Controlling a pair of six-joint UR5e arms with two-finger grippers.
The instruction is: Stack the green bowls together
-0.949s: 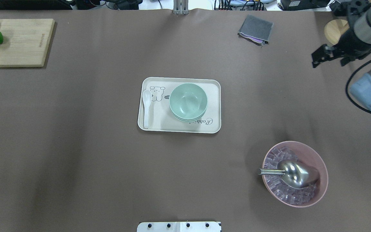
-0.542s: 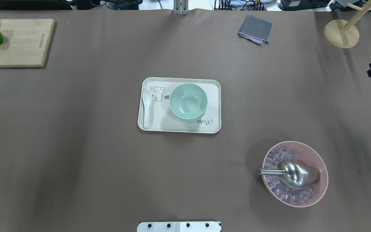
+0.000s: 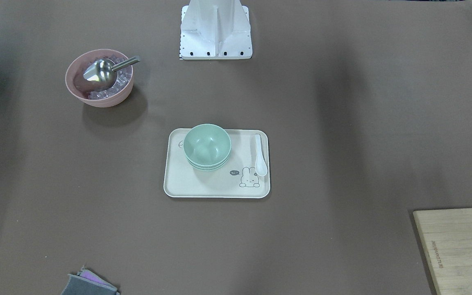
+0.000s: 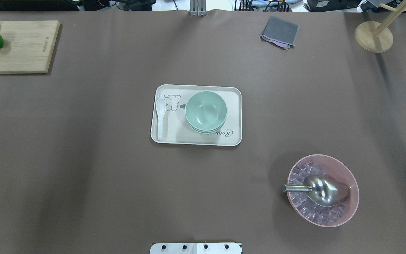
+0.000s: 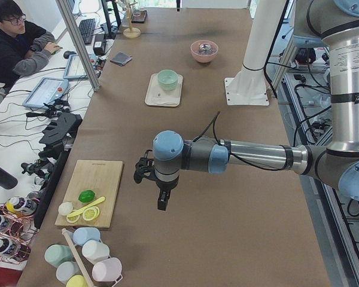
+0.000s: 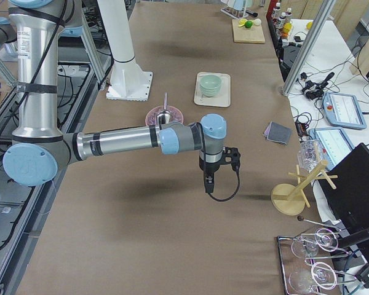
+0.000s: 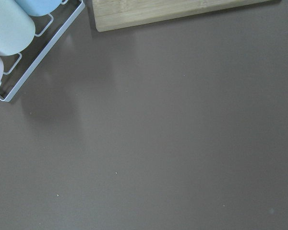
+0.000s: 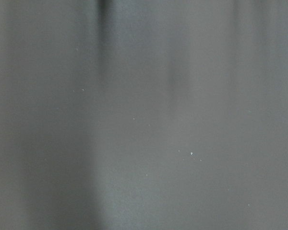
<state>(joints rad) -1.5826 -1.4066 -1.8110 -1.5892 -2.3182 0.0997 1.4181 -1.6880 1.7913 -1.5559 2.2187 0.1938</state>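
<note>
The green bowls (image 4: 205, 111) sit nested in one stack on the right half of a cream tray (image 4: 231, 139) at mid-table; they also show in the front view (image 3: 207, 145) and both side views (image 5: 167, 78) (image 6: 210, 82). My left gripper (image 5: 161, 202) hangs over bare table near the cutting board, far from the tray. My right gripper (image 6: 209, 182) hangs over bare table toward the table's right end, also far from the tray. Both show only in the side views, so I cannot tell whether they are open or shut. Neither holds anything that I can see.
A white spoon (image 4: 160, 118) lies on the tray's left side. A pink bowl (image 4: 347, 169) with ice cubes and a metal scoop (image 4: 324, 190) stands front right. A cutting board (image 4: 23, 46) with fruit is back left, a grey cloth (image 4: 280, 32) and a wooden stand (image 4: 374, 37) back right.
My right arm has withdrawn to the right and left the overhead view. The bowl stack and tray have not moved.
</note>
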